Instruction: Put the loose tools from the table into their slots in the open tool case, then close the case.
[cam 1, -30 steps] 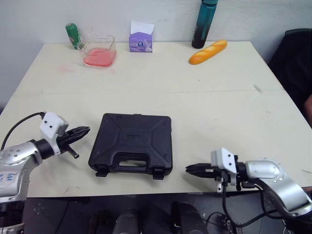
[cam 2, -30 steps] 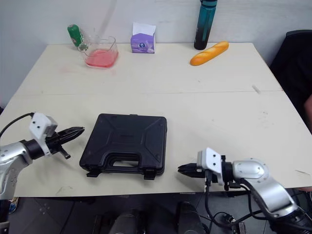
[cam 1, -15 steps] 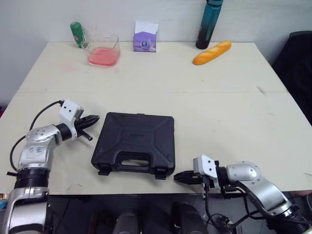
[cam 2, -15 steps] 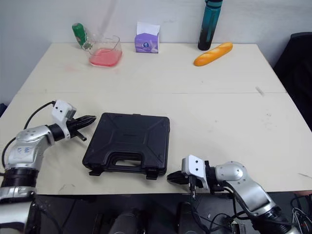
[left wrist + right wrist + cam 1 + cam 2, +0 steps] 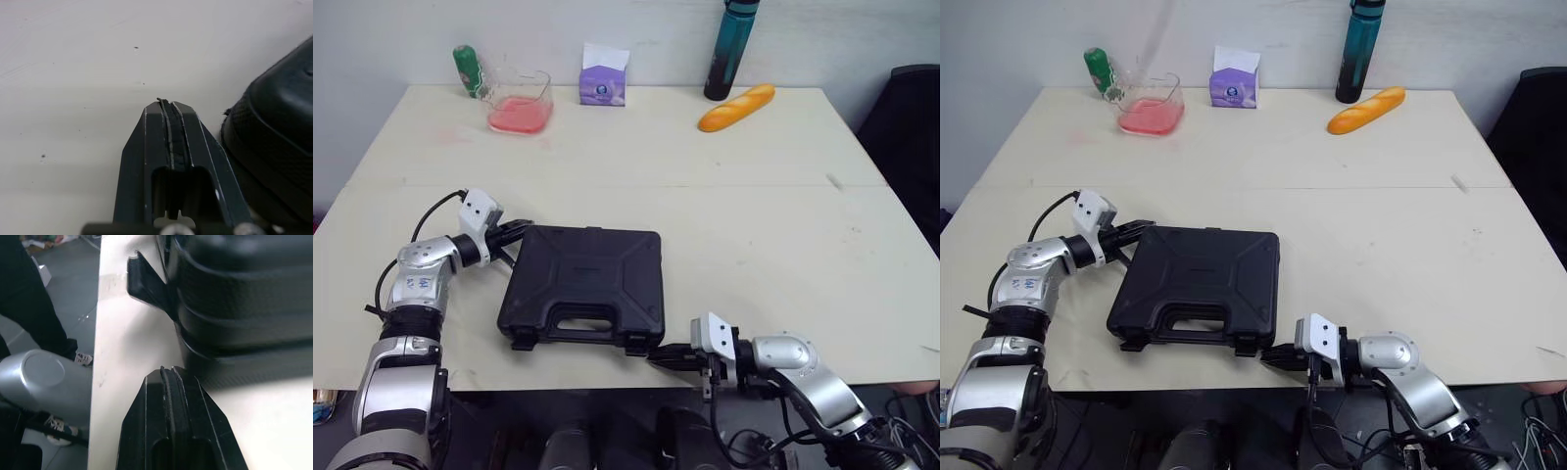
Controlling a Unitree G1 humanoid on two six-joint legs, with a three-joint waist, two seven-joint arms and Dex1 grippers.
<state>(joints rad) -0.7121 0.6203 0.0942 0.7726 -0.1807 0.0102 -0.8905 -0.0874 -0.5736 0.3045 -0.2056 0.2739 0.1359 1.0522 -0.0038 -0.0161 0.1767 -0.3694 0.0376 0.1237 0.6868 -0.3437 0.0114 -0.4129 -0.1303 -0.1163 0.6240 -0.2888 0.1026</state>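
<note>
**A:** Fingers of the left gripper (image 5: pixel 525 227), together or apart?

**B:** Together, with nothing between them. In the head view their tips sit at the far left corner of the black tool case (image 5: pixel 587 279). I cannot tell whether they touch it or are just beside it. The right gripper (image 5: pixel 653 355) lies low at the near edge of the bench (image 5: pixel 764 235). Its fingers are also pressed together and empty, and its tips are just beside the case's near right latch (image 5: pixel 635 346).

**A:** And the case itself?

**B:** The lid is down and the case lies flat near the bench's front edge, left of centre, with its handle (image 5: pixel 581 319) toward the robot. Both front latches stick out onto the bench. Along the far edge are a green bottle (image 5: pixel 464 70), a glass tub with pink contents (image 5: pixel 519 102), a purple tissue box (image 5: pixel 602 82), a teal bottle (image 5: pixel 728 51) and a baguette (image 5: pixel 734 106).

**A:** Left wrist view?

**B:** The two fingers (image 5: pixel 142 156) meet in one closed wedge over bare bench. The case's rounded corner (image 5: pixel 279 122) is right beside them. I cannot tell if there is contact.

**A:** Right wrist view?

**B:** The fingers (image 5: pixel 146 411) are closed again, low over the bench edge. They point at the case's ribbed wall (image 5: pixel 244 313) and stop just short of it. One latch (image 5: pixel 146 281) juts out from that wall.
</note>
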